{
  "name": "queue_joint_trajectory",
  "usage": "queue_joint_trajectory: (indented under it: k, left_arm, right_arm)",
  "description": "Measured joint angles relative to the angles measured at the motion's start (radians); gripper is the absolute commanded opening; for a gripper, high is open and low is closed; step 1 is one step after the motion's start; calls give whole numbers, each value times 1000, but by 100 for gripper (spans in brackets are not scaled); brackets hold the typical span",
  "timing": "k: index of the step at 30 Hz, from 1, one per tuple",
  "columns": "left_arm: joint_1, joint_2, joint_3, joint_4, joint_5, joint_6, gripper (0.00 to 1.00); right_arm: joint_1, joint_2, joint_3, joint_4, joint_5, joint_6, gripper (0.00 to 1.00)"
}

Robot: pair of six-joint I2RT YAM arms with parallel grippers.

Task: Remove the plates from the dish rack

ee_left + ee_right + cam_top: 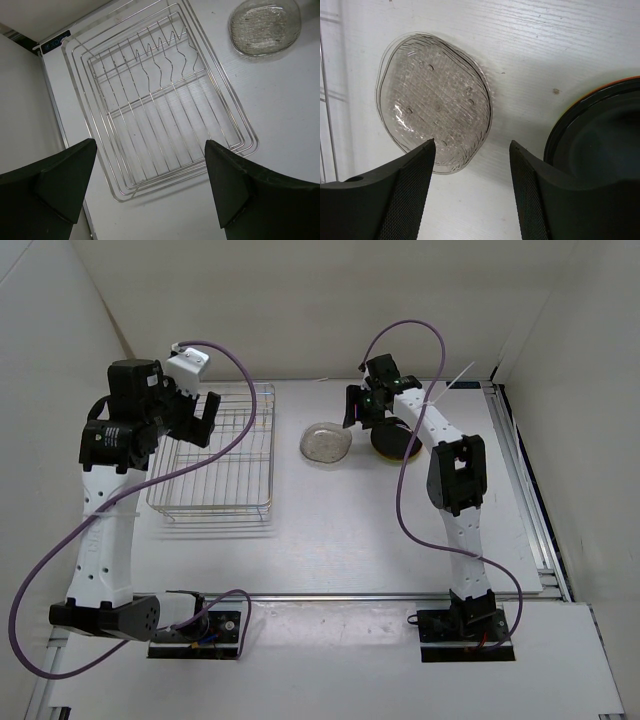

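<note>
The dish rack stands on the left half of the white tabletop. No plate stands in its wire slots, as the left wrist view shows clearly. The plates lie on the tabletop to the right of it.

The clear plate lies flat just beside the right edge of the rack and apart from it. In the right wrist view its surface looks bumpy and the white boards show through it. To its right, near but not touching, lies the black plate. It sits on top of other plates: a thin red-orange rim shows under it in the right wrist view, and a yellow-green edge shows at its near side in the top view. This edge is probably the lime green plate, but so little of it is visible that I cannot be sure.

The left arm holds its jaws high above the rack, spread wide, with nothing between them. The right arm reaches to the far side of the tabletop. Its jaws hang over the bare strip between the clear plate and the black plate, parted and empty, touching neither plate.
</note>
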Motion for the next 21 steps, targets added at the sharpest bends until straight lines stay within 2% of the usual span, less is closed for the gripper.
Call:
queue_joint_trajectory:
  k: [6,8,9,10,11,15,21]
  left_arm:
    - [0,-5,-10,1,0,-11,100]
    - [4,-7,-20,6,-1,-21,100]
    - [5,-8,-29,13,-6,-28,100]
    - [5,-10,-42,22,-14,-38,100]
    - [6,-11,-57,30,-23,-46,100]
    - [10,-11,-129,61,-72,-93,100]
    - [10,-6,-212,112,-194,-175,100]
  right_arm:
    - [0,0,0,-2,11,-29,67]
    - [3,0,0,-5,14,-50,73]
    - [4,-2,0,-8,20,-58,82]
    - [5,-3,0,-13,27,-74,98]
    - [6,-11,0,-19,36,-78,100]
    - [8,-114,-40,-39,90,-146,100]
    - [9,-431,-121,-51,211,-270,100]
